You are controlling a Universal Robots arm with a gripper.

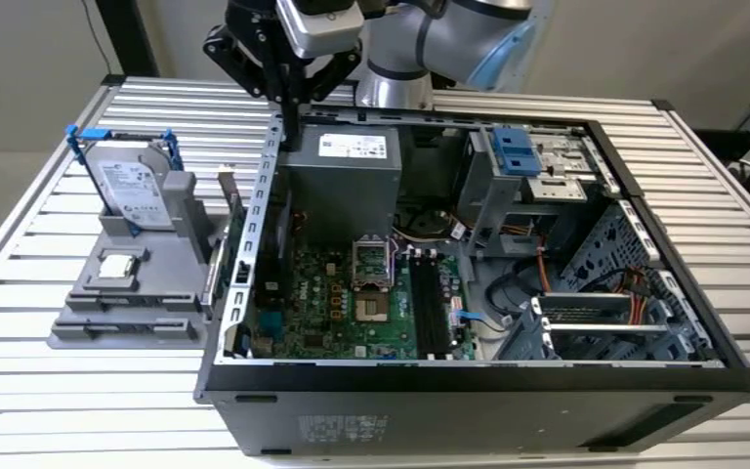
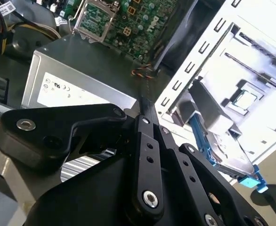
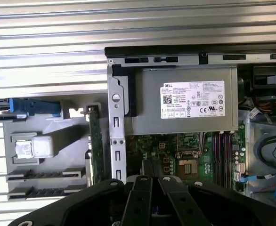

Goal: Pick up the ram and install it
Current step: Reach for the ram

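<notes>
The gripper [image 1: 293, 127] is observed at the upper centre-left of the exterior view, above the rear edge of the open computer case [image 1: 479, 376], next to the power supply [image 1: 343, 191]. Its fingers are pressed together, and nothing is held. The ram [image 3: 96, 146] is noted standing on edge in the grey holder [image 1: 102, 327] just beside the case's outer wall, apart from the gripper.

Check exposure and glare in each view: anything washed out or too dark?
Second wrist view: the grey holder beside the computer case is blown out to near white, and the gripper close up is dark. First wrist view: the slatted table glares brightly, yet the ram is readable. Exterior view: even light, no harsh shadows, case interior dimmer.
</notes>
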